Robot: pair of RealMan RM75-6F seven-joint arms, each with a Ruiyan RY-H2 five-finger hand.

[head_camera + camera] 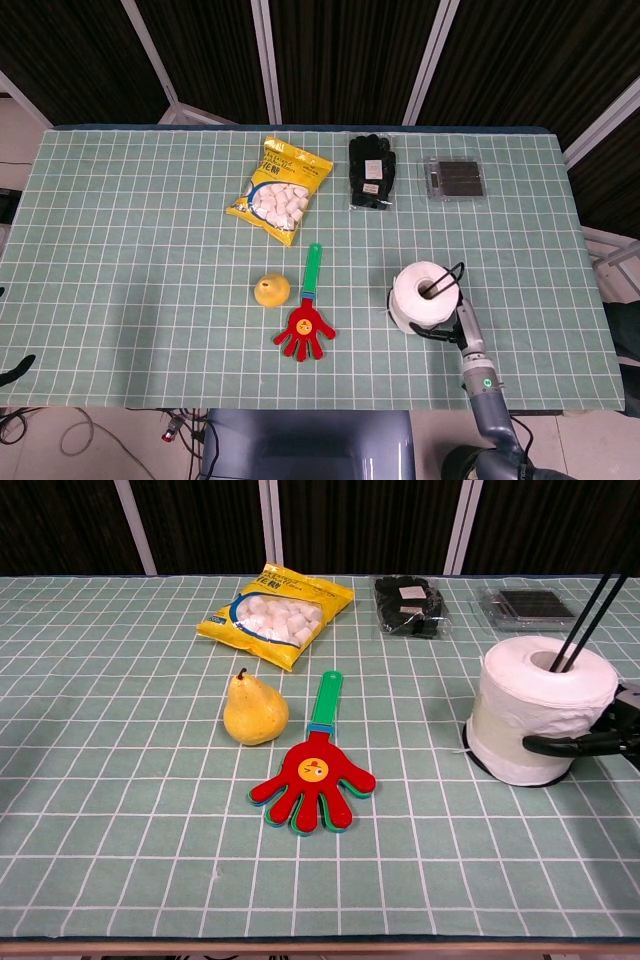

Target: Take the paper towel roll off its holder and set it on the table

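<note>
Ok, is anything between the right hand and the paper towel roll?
Nothing visible. The right hand is already against the paper towel roll, which sits on its holder.

White paper towel roll (540, 715) upright, on black wire holder (590, 610), thin rods sticking up through its core, dark base ring under it. Sits right of the red hand clapper (312, 782), well apart.
</note>
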